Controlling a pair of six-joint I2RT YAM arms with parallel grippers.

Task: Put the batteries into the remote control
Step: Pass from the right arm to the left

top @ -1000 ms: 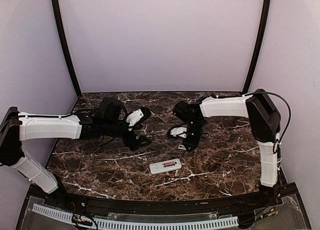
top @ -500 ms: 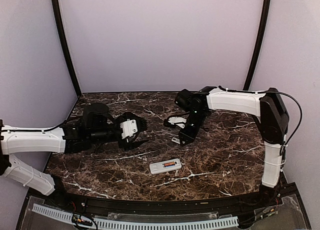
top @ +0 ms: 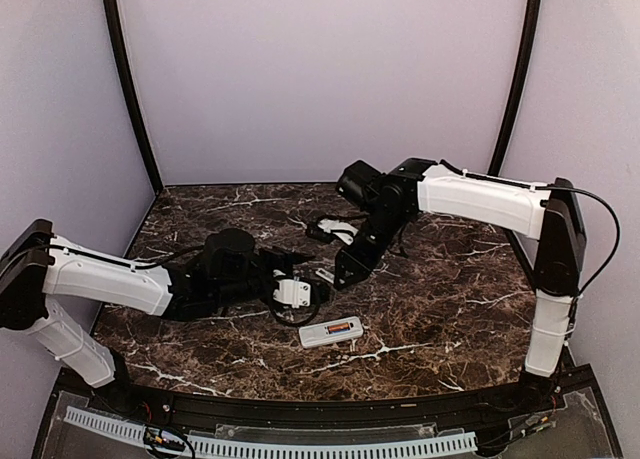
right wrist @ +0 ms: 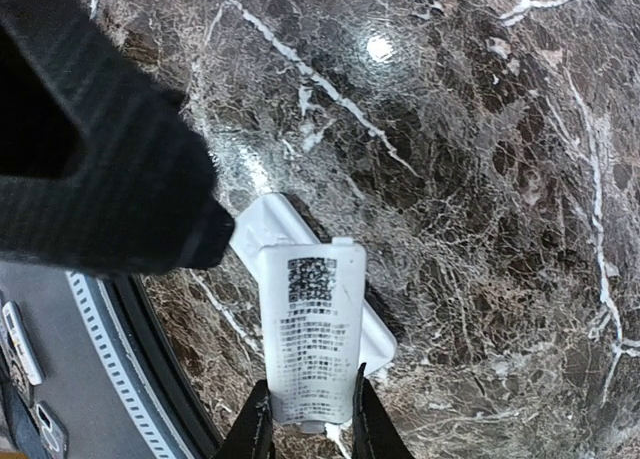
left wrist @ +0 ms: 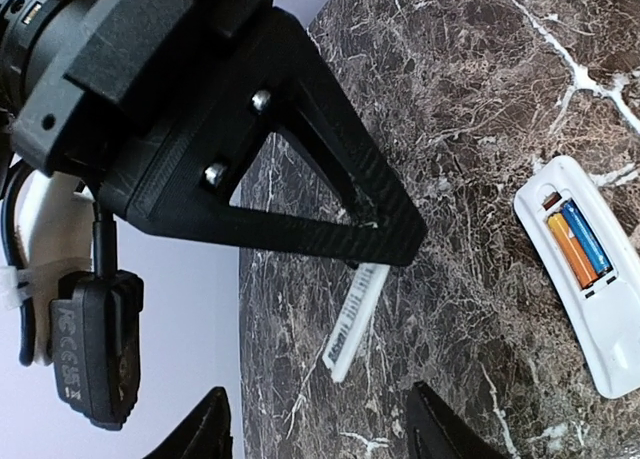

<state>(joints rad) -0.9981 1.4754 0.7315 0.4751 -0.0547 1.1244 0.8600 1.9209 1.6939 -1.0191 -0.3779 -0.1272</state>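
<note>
The remote (top: 331, 331) lies flat on the bench (top: 450, 299), back up, its compartment uncovered. The batteries (left wrist: 578, 244) sit in it side by side, orange (left wrist: 568, 251) against blue (left wrist: 588, 237). Just behind the remote, the right hand (right wrist: 312, 419) is clamped on the cover (right wrist: 308, 329), a flat white piece whose printed label faces the wrist camera. The cover hangs tilted and apart from the remote; whether its lower end touches the bench I cannot tell. Near the remote's left end, the left hand (left wrist: 320, 429) hovers with its fingers (left wrist: 205, 429) apart and nothing between them.
</note>
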